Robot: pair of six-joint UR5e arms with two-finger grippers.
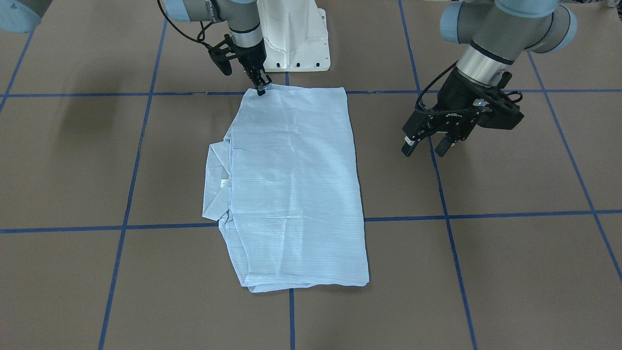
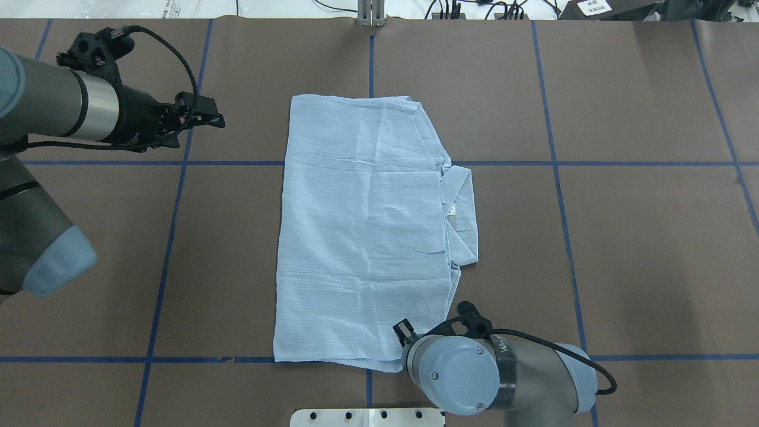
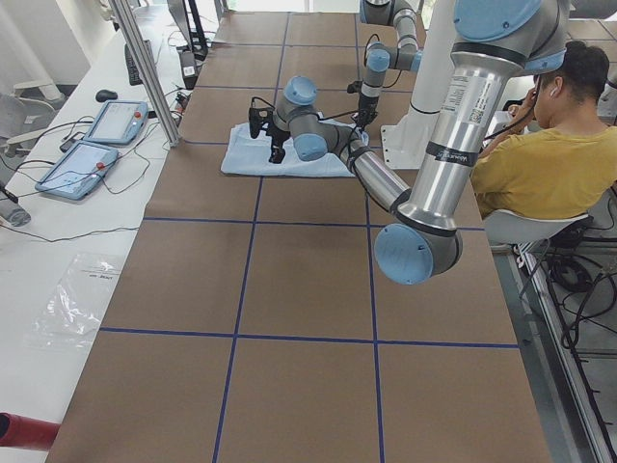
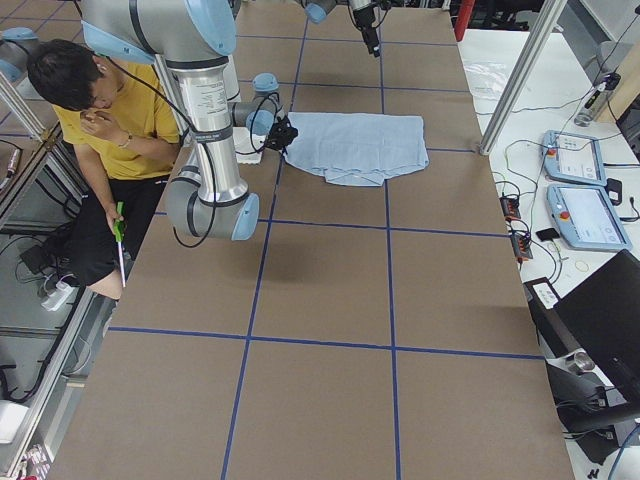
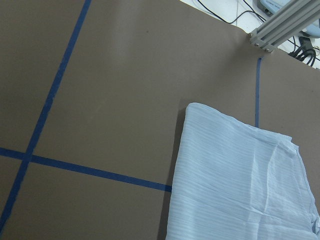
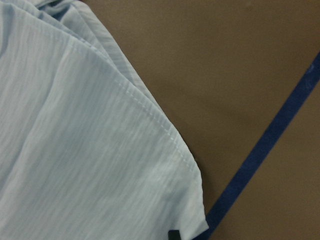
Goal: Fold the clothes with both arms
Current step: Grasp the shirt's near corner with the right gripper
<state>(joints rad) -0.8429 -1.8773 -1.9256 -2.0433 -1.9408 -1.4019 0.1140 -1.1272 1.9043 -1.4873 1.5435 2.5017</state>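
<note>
The folded shirt [image 1: 296, 189] lies flat in the middle of the brown surface [image 1: 510, 170], with its collar [image 1: 216, 182] sticking out on the robot's right side. The right tool [image 1: 261, 88] has its fingers drawn nearly together on the shirt's near right corner. The left tool [image 1: 424, 148] hangs above the surface beside the shirt, fingers wide apart and holding nothing.

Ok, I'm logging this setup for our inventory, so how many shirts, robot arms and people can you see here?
shirt: 1
robot arms: 2 (left arm, right arm)
person: 1
Total: 4
</note>
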